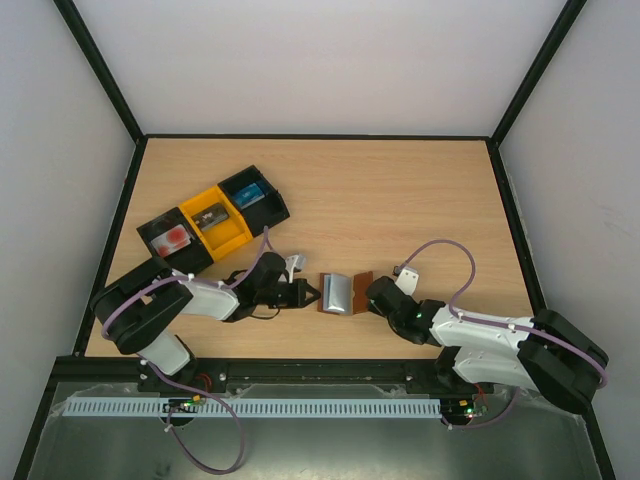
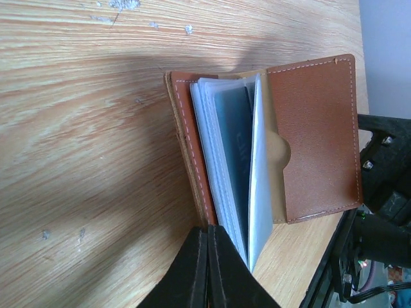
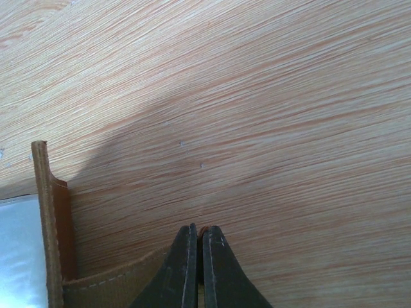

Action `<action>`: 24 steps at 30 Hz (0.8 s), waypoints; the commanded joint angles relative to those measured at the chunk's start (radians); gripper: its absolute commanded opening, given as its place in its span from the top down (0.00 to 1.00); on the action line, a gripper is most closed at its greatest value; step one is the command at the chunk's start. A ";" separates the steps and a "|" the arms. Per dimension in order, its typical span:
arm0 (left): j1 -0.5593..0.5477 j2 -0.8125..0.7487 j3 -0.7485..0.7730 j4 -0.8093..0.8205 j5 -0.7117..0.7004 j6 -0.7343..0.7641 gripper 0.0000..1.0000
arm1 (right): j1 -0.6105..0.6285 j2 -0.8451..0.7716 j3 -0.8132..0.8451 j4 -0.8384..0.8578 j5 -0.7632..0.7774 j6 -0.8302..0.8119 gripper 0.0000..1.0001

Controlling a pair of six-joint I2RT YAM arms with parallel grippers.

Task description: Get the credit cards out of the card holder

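Observation:
The brown card holder (image 1: 345,293) lies open on the table between my two grippers, with its pale grey-blue pockets (image 2: 225,147) fanned out. My left gripper (image 1: 312,293) is shut on the holder's left cover edge; the left wrist view shows its tips (image 2: 209,234) pinching the brown cover (image 2: 318,128). My right gripper (image 1: 372,296) is shut on the right flap, and a brown edge sits between its tips (image 3: 198,230). A pale card with a red patch (image 1: 172,237), a dark card (image 1: 211,216) and a blue card (image 1: 249,191) each lie in a tray.
Three open trays stand in a row at the back left: a black one (image 1: 150,228), a yellow one (image 1: 232,236) and a black one (image 1: 276,207). Black frame rails border the table. The right arm's cable (image 1: 440,245) loops above the wood.

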 commanded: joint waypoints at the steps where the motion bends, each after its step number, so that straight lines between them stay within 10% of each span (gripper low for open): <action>1: 0.003 -0.015 0.016 0.038 0.028 -0.002 0.97 | -0.002 0.014 -0.020 0.002 -0.004 -0.014 0.98; 5: 0.003 -0.035 0.011 0.012 0.012 -0.007 0.97 | -0.003 0.019 0.001 -0.018 -0.037 -0.027 0.95; 18: 0.003 -0.156 -0.008 -0.112 -0.040 0.001 0.97 | -0.003 -0.187 0.179 -0.269 -0.017 -0.050 0.37; 24: 0.002 -0.191 -0.018 -0.148 -0.052 0.013 0.97 | -0.002 -0.229 0.255 -0.266 -0.077 -0.107 0.36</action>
